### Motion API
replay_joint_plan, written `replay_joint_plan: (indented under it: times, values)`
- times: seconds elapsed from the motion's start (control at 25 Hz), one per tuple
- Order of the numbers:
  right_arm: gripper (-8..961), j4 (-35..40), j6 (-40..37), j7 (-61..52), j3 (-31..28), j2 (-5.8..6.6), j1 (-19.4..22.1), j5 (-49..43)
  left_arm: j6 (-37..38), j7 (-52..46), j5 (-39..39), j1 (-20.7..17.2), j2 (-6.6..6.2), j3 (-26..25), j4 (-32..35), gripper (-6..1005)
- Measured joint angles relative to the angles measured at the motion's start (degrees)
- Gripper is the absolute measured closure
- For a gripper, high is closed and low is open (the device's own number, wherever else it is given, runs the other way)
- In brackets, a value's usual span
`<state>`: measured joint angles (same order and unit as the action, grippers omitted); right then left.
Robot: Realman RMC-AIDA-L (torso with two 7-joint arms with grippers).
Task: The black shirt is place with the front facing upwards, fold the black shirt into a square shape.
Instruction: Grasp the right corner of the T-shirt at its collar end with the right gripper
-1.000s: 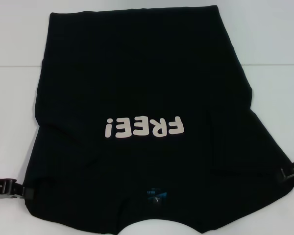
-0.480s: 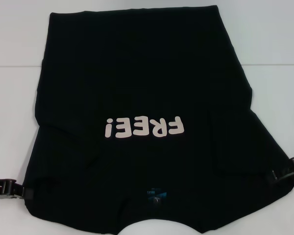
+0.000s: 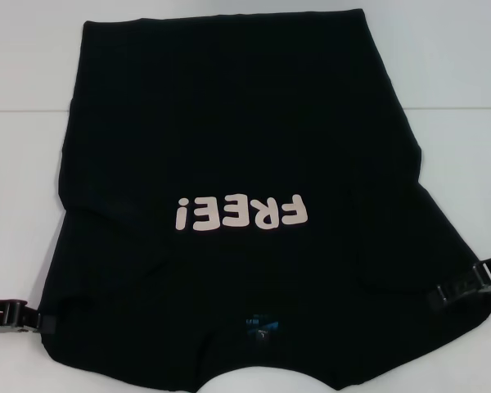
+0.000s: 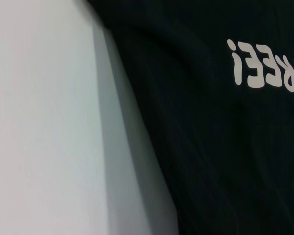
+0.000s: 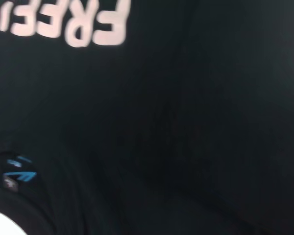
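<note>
the black shirt [image 3: 229, 164] lies spread front-up over the middle of the white worktop [image 3: 458, 74], a matte, soft cotton sheet with faint ripples, its collar toward six o'clock and its straight hem toward twelve. pale chunky "free!" lettering [image 3: 239, 214] reads upside down in the head view, and a small blue neck label [image 3: 259, 324] sits near the collar. the left gripper [image 3: 42, 321] is at the sleeve edge at about eight o'clock, the right gripper [image 3: 454, 292] on the sleeve cloth at about four o'clock; whether either set of jaws is spread or pinching cloth i cannot tell. the worktop is smooth and plain, with a faint seam running across it.
</note>
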<state>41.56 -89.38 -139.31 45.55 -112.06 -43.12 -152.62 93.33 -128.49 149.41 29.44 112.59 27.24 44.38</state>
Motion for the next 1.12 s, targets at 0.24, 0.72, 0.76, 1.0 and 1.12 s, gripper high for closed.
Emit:
replay_joint_plan:
  times: [0.24, 0.72, 0.76, 1.0, 1.12]
  values:
    - [86, 0.65, 0.34, -0.46, -0.19, 1.52, 0.60, 0.03, 0.09, 0.00, 0.00, 0.00, 0.00, 0.00, 0.00, 1001]
    - [86, 0.71, 2.37, -1.04, 0.10, 2.32, 1.14, -3.67, 0.10, -0.06, 0.00, 0.15, -0.06, 0.00, 0.01, 1000]
    - [86, 0.71, 2.55, -1.02, 0.12, 2.27, 1.14, -3.86, 0.10, -0.08, 0.00, 0.16, -0.06, 0.00, 0.00, 1000]
    - [86, 0.31, 3.23, -0.52, 0.31, 2.04, 1.00, -4.04, 0.10, -0.08, 0.00, 0.18, -0.09, 0.00, 0.00, 1000]
    - [86, 0.26, 3.63, -0.40, 0.50, 1.81, 0.94, -4.09, 0.09, -0.06, 0.00, 0.16, -0.09, 0.00, 0.00, 1000]
